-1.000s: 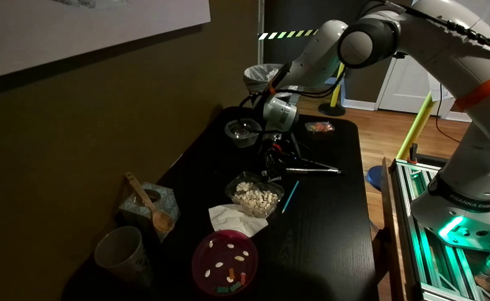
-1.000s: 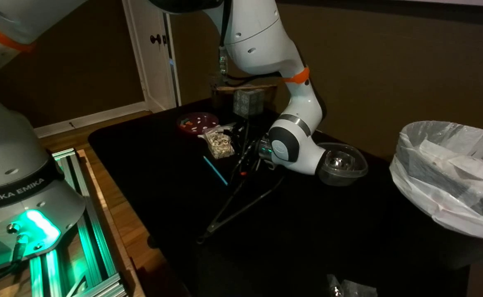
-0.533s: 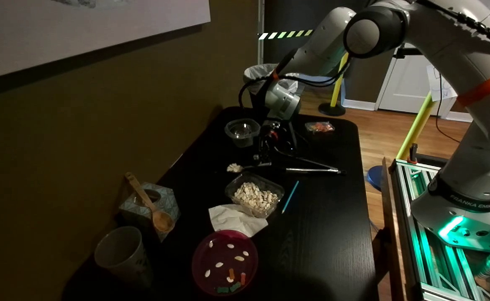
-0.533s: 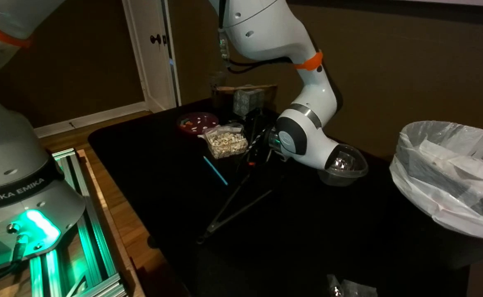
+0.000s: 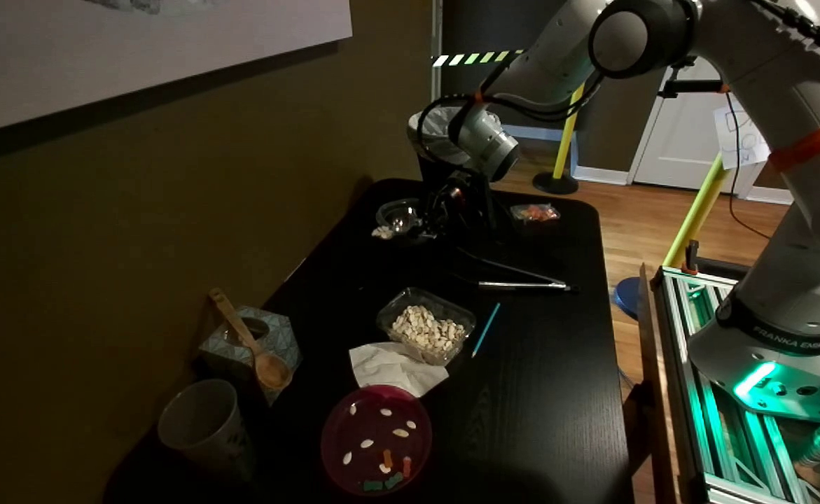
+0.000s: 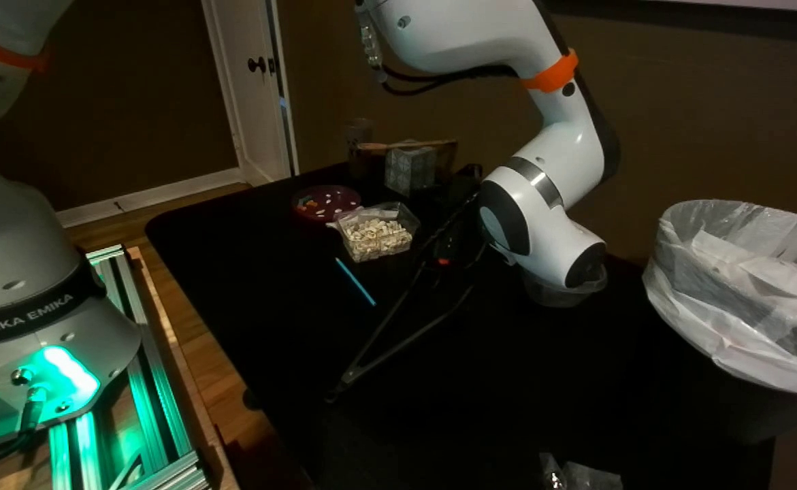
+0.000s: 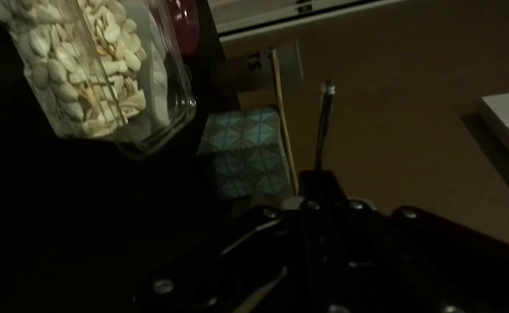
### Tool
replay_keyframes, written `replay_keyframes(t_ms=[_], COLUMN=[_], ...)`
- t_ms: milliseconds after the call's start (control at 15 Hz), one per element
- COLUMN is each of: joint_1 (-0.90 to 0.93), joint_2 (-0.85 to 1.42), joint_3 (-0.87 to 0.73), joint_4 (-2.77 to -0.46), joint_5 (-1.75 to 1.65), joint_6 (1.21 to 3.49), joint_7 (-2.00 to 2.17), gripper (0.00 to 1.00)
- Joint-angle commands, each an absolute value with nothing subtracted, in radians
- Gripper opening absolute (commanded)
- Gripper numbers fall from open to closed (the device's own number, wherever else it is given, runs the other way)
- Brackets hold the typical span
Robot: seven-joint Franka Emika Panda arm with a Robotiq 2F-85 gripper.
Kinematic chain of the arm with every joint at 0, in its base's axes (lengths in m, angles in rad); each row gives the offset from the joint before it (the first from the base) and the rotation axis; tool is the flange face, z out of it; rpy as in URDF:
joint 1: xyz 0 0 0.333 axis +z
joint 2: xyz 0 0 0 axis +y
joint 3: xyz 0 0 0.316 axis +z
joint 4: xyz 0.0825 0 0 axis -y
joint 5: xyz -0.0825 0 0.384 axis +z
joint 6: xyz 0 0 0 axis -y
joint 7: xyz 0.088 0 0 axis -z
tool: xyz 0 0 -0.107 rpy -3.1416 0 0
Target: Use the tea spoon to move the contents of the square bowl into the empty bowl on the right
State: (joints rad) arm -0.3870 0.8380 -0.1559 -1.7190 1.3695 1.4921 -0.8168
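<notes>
Brown wall [image 5: 241, 175] flanks the tabletop [image 5: 543, 392]; by 1 wall-side corner, the gripper [image 7: 319, 176] clamps a spoon [image 7: 328, 90] of pale pieces [image 5: 382, 232] near the clear bowl [image 5: 389, 213], the square bowl [image 5: 446, 311] between long edges.

The arm [image 5: 767, 98] arches from its base [image 5: 777, 353] beside one long edge of the desk [image 5: 543, 406]; the wrist [image 6: 551, 235] bends low over it, jaws pinched together, aimed toward the opposite long edge.

Dimly lit brown wall [image 5: 171, 189], white door [image 6: 262, 119], white baseboard [image 6: 146, 199], wooden floor [image 5: 630, 220], black table [image 5: 543, 392]
</notes>
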Motion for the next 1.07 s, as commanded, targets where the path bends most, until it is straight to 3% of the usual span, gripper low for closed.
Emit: replay_keyframes(t_ms=[0,1000], joint_1=[-0.397,-0.395], joint_2=[0.797,0.828], joint_3=[-0.177,-0.208], joint_4=[-1.786,-1.755], joint_5=[1.474,1.566], joint_6=[1.542,1.553], joint_7=[-0.818,-0.814], gripper=[0.01,0.01])
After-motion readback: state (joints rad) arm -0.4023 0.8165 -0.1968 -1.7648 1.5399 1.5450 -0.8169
